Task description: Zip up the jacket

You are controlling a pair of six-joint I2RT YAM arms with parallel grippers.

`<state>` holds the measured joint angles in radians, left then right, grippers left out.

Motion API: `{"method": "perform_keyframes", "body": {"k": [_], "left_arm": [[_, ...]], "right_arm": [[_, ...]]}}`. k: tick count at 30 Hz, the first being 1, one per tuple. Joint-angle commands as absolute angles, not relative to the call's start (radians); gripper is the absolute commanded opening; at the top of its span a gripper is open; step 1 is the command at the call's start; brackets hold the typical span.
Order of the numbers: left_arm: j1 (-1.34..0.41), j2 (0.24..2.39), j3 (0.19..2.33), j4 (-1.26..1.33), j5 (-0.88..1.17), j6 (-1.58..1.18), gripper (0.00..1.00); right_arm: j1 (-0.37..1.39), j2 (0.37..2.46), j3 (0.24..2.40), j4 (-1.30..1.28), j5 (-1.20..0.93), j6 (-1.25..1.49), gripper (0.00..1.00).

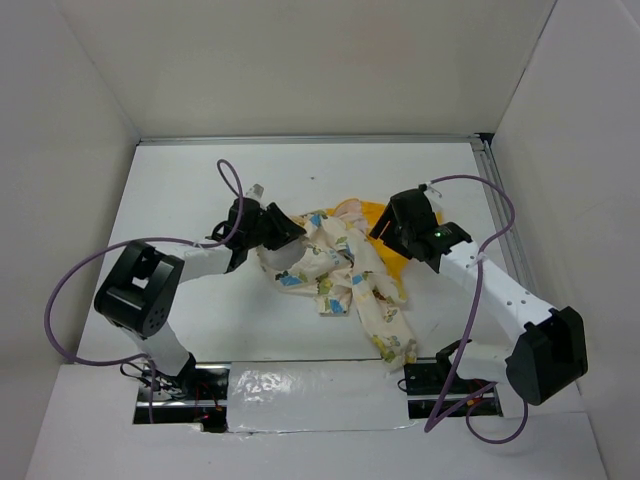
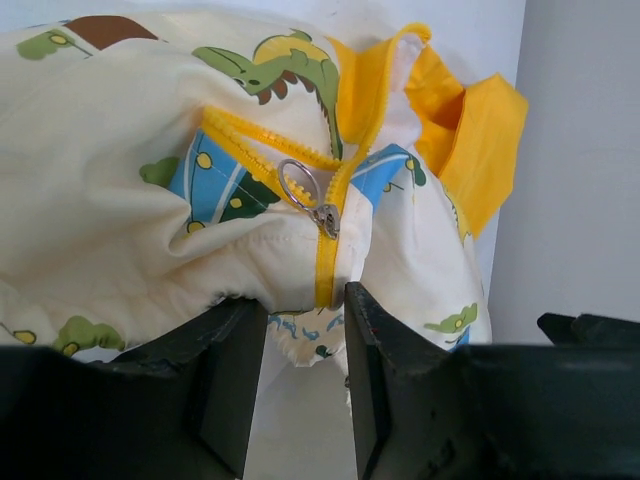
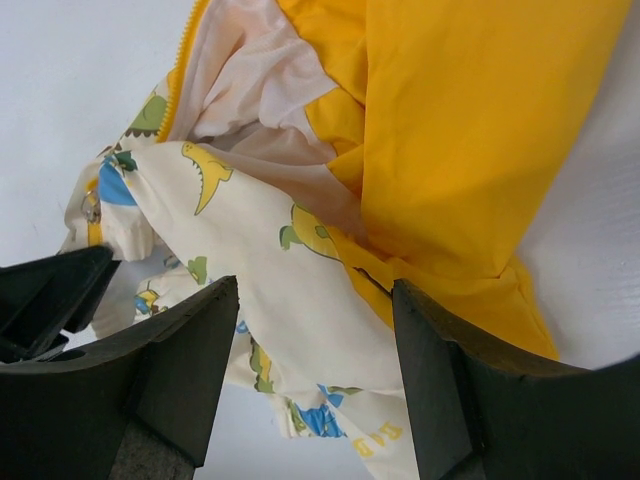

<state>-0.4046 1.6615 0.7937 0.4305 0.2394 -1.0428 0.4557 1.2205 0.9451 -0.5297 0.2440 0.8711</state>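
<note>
**Top view.** The jacket (image 1: pixel 345 275) lies crumpled at the centre of the white table (image 1: pixel 200 190), cream printed fabric uppermost. Its yellow lining (image 1: pixel 372 212) is exposed on the 1 o'clock side, and a trailing fold (image 1: pixel 392 335) reaches toward 5 o'clock. The left gripper (image 1: pixel 278 232) meets the garment at its 10 o'clock edge. The right gripper (image 1: pixel 392 232) meets it at 2 o'clock, over the yellow fabric.

**Left wrist view.** The two dark fingers (image 2: pixel 235 370) stand close together, closing around the jacket's lower hem where the yellow zipper tape (image 2: pixel 325 270) ends. The metal slider (image 2: pixel 324 217) sits low on the zipper, just above the hem, with its ring pull (image 2: pixel 298 185) tipped toward 10 o'clock. Above the slider the two tooth rows part, one toward 10 o'clock and the other toward 1 o'clock.

**Right wrist view.** The fingers (image 3: pixel 190 360) are spread wide and not clamped. Cream fabric and a fold of yellow lining lie between them, and the yellow edge touches the finger at 4 o'clock. A row of yellow teeth (image 3: pixel 182 55) runs along the fabric edge at 11 o'clock.
</note>
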Motion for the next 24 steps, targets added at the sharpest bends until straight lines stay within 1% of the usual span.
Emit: {"method": "perform_keyframes", "body": {"k": [1,4,7,8,9,10,14,16,18,19,20,21,22,23,24], "left_arm": [[-0.406,1.689,0.825,0.511,0.193,-1.14,0.47],[-0.42,1.681,0.802,0.56,0.155,-1.183,0.45],[-0.439,1.672,0.805,0.568,0.108,-1.187,0.25],[-0.443,1.675,0.814,0.56,0.101,-1.18,0.11],[-0.442,1.677,0.834,0.548,0.091,-1.166,0.07],[-0.442,1.678,0.844,0.535,0.092,-1.154,0.0],[-0.43,1.687,0.868,0.583,0.172,-1.039,0.0],[-0.422,1.678,0.882,0.592,0.262,-0.954,0.0],[-0.391,1.635,0.911,0.545,0.342,-0.87,0.0],[-0.376,1.619,0.928,0.52,0.456,-0.829,0.0],[-0.347,1.585,0.971,0.478,0.506,-0.804,0.0],[-0.33,1.571,1.0,0.419,0.581,-0.72,0.0],[-0.312,1.566,1.034,0.379,0.765,-0.678,0.0],[-0.283,1.571,1.137,0.321,0.866,-0.581,0.0],[-0.273,1.583,1.193,0.184,0.959,-0.528,0.0]], "right_arm": [[0.462,1.218,0.942,-0.523,0.242,0.879,0.7],[0.465,1.229,0.936,-0.512,0.221,0.884,0.7],[0.474,1.241,0.936,-0.511,0.216,0.884,0.69],[0.474,1.244,0.934,-0.511,0.215,0.882,0.69],[0.476,1.246,0.934,-0.511,0.215,0.879,0.69],[0.48,1.249,0.933,-0.508,0.215,0.876,0.69],[0.495,1.238,0.919,-0.491,0.218,0.859,0.69],[0.508,1.223,0.907,-0.457,0.216,0.81,0.69],[0.528,1.189,0.893,-0.434,0.235,0.753,0.69],[0.531,1.172,0.89,-0.408,0.235,0.736,0.69],[0.534,1.139,0.885,-0.391,0.221,0.701,0.69],[0.537,1.122,0.87,-0.365,0.201,0.677,0.69],[0.538,1.076,0.864,-0.312,0.178,0.657,0.69],[0.538,1.054,0.856,-0.286,0.131,0.626,0.7],[0.538,1.031,0.835,-0.228,0.097,0.603,0.7]]}}
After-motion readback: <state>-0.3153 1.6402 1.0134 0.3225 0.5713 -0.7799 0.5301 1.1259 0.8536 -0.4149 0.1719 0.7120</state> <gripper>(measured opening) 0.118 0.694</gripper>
